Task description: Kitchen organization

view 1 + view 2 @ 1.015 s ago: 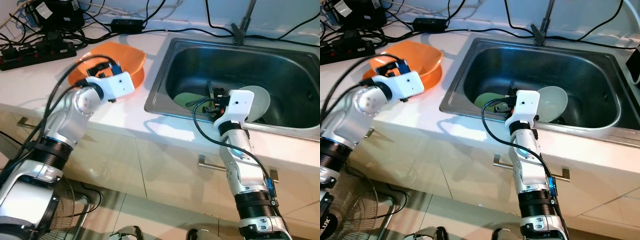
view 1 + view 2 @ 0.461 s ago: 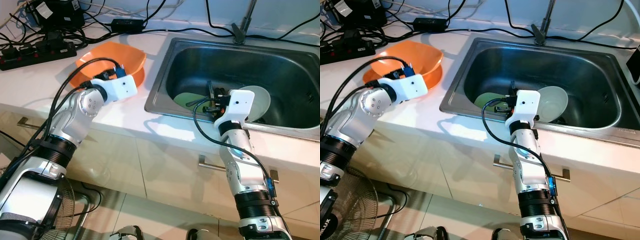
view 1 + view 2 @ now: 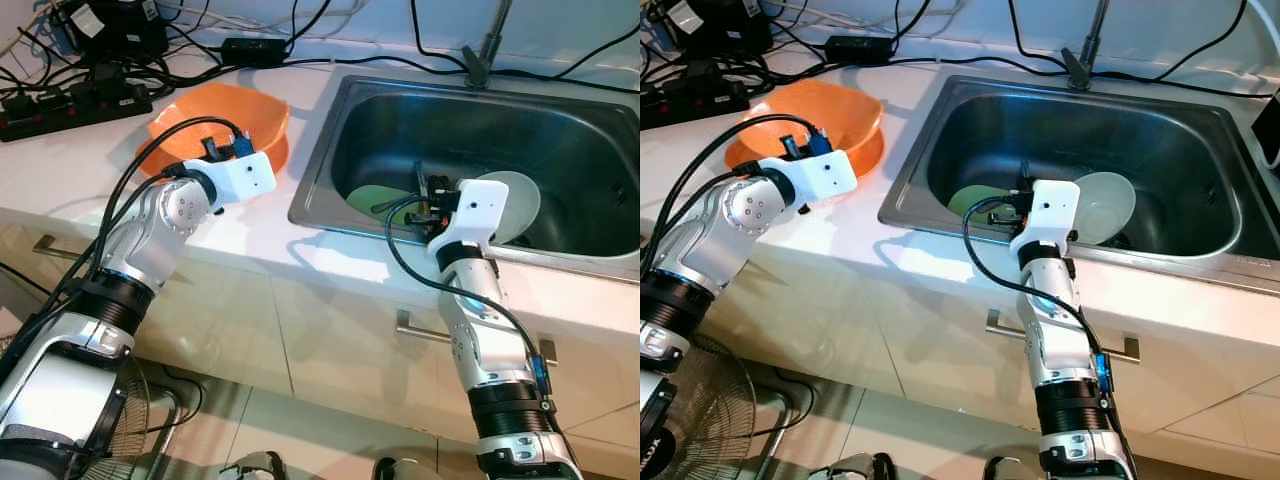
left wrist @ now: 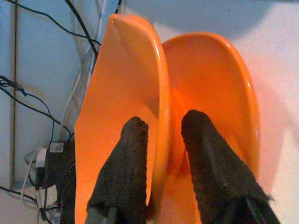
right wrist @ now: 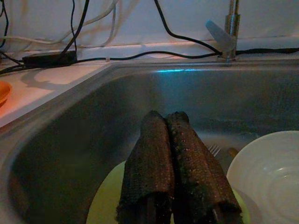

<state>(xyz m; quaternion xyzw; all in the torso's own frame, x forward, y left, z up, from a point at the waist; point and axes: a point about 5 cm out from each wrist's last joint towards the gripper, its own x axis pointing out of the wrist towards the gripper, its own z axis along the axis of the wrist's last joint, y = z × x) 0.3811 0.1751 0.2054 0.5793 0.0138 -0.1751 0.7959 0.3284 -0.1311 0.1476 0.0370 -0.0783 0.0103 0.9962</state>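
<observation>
The orange bowl (image 4: 140, 84) has its rim between the open fingers of the left gripper (image 4: 163, 135); backing the gripper away is likely required next; the right gripper (image 5: 170, 154) is held closed, empty, over the sink (image 3: 400, 110).

The head views are evenly and brightly lit, and everything in them is seen sharp, without motion blur. Pale glare is thrown on the white tabletop (image 3: 250, 225) and on the rim of the sink (image 3: 940, 222). Soft shadows are cast under the arms. The right wrist view is dim and bluish; the black fingers (image 5: 159, 168) are seen slightly soft.
</observation>
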